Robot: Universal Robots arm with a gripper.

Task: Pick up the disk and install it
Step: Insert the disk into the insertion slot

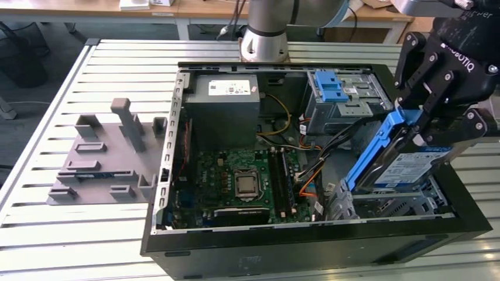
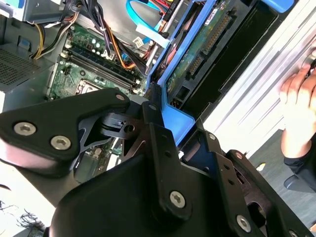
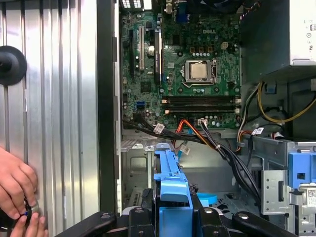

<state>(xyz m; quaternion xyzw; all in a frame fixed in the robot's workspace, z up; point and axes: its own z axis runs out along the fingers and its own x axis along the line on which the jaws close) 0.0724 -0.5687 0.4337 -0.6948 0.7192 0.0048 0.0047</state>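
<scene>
Black gripper (image 1: 425,133) clamps the disk (image 1: 408,167) by its blue bracket (image 1: 373,149) edges, tilted over a corner of the open computer case (image 1: 312,252); it looks rigid, weighty, shock-sensitive.

Arm (image 1: 266,35): rises from its base near the top of the exterior view.
Gripper (image 1: 420,136): at that view's right, pointing straight down.
Jaws: clamped on the disk (image 1: 413,168), holding its upper end.
</scene>
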